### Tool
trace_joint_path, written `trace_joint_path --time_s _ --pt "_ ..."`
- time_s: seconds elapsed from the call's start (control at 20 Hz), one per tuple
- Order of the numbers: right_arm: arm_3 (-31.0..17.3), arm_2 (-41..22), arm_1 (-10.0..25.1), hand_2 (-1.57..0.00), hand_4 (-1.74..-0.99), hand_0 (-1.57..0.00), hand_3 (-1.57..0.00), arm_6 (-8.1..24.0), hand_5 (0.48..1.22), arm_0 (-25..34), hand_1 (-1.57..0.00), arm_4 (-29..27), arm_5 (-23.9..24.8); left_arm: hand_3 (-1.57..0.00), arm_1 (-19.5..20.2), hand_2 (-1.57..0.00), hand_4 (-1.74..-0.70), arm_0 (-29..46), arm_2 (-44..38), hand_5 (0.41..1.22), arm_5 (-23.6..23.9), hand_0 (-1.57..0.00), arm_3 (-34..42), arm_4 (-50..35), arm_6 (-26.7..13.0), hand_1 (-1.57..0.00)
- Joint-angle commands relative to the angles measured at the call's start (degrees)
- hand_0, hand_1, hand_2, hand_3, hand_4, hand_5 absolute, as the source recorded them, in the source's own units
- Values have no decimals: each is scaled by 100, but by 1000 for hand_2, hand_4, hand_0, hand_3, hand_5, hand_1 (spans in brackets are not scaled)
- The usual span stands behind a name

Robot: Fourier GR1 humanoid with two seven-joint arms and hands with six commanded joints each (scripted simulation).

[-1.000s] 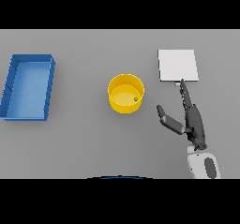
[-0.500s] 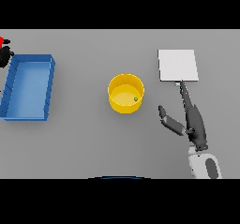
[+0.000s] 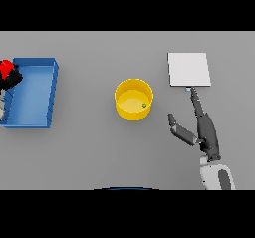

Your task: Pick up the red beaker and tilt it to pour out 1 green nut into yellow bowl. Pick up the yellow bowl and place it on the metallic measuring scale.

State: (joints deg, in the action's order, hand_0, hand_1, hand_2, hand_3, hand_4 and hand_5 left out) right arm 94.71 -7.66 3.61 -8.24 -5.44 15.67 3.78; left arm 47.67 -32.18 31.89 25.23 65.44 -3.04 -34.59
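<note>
The yellow bowl [image 3: 133,99] stands upright at the table's middle with one green nut [image 3: 144,105] inside it. The metallic measuring scale [image 3: 188,69] lies flat at the right rear. My right hand [image 3: 201,127] is open on the table right of the bowl, fingers straight and pointing at the scale's front edge, thumb spread toward the bowl, touching neither. My left hand [image 3: 11,77] shows at the far left edge, shut on the red beaker [image 3: 5,67], over the left rim of the blue tray.
A blue tray [image 3: 34,91] lies at the left side of the table, with the left hand at its left rim.
My left hand with the red beaker has come into view at the left edge and moved right and down to the blue tray. The right hand has barely moved.
</note>
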Motion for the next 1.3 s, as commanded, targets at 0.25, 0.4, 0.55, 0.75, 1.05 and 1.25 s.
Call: trace_joint_path --time_s 0.25,0.4,0.55,0.75,1.05,1.25 --pt "109 -63 -22 1 -1182 1 1 54 667 -72 1 44 0 -462 420 -490 -916 180 58 723 -1292 -596 539 -611 14 -483" --pt "249 -123 -45 1 -1189 1 1 46 666 -187 1 42 -33 -236 414 -251 -831 189 -12 688 -1491 -305 422 -763 191 -247" --pt "202 -114 -64 1 -1187 1 1 210 663 -95 1 69 -6 -120 422 -128 -797 160 -87 678 -1449 -156 424 -804 303 -126" --pt "202 -238 -22 1 -1203 1 1 447 660 -32 1 455 126 -49 289 -52 -785 74 -193 674 -1259 -63 329 -817 524 -51" --pt "47 -484 563 1 -1221 1 1 312 709 628 1 683 -552 -12 286 -13 -781 140 -197 700 -1213 -16 387 -833 634 -13" --pt "-52 -874 1080 1 -1278 1 1 742 683 1300 1 1361 -1021 -4 131 -5 -794 -7 -156 710 -1225 -6 186 -786 649 -5"
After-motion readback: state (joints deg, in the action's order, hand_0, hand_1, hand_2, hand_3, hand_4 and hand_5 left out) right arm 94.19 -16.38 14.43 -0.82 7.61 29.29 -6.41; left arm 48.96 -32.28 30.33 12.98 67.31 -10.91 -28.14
